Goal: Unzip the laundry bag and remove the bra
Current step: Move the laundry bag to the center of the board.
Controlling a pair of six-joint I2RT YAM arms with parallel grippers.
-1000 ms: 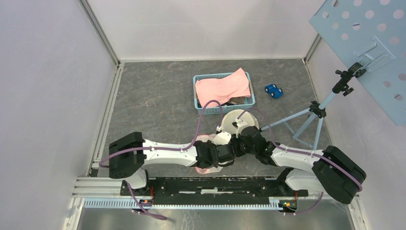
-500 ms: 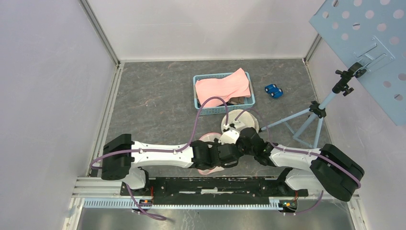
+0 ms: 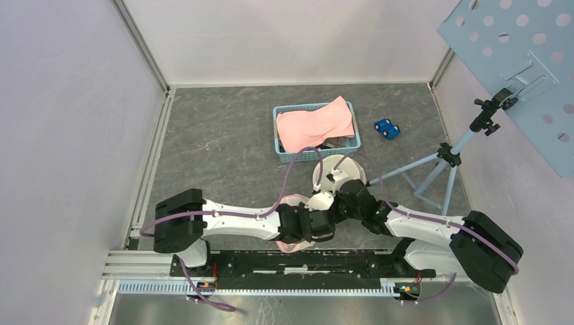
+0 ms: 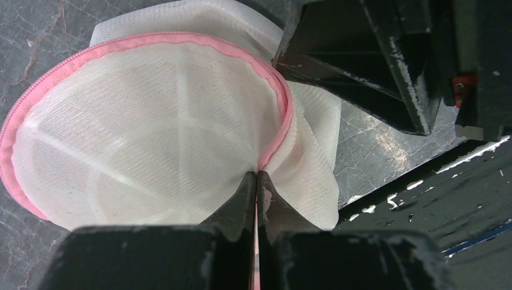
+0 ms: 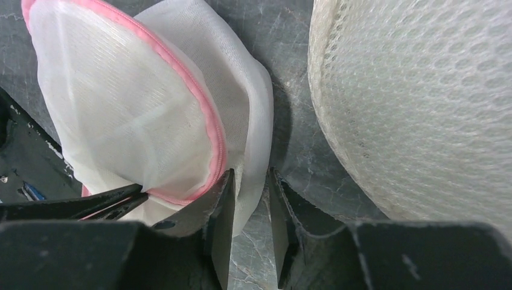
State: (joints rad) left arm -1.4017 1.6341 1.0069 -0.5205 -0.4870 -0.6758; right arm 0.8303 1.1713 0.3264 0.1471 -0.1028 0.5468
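From above, the laundry bag (image 3: 292,200) lies on the grey table (image 3: 216,149) near its front edge, mostly hidden under the two wrists meeting over it. The left wrist view shows the left gripper (image 4: 256,179) clamped tight on the bag's pink zip (image 4: 181,38) edge. The right wrist view shows the right gripper (image 5: 249,181) slightly parted, with a fold of white mesh lying loose between its fingers.

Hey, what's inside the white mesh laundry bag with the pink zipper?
Through the white mesh of the laundry bag only pale ribs and folds show. Any bra is covered by the mesh and cannot be made out.
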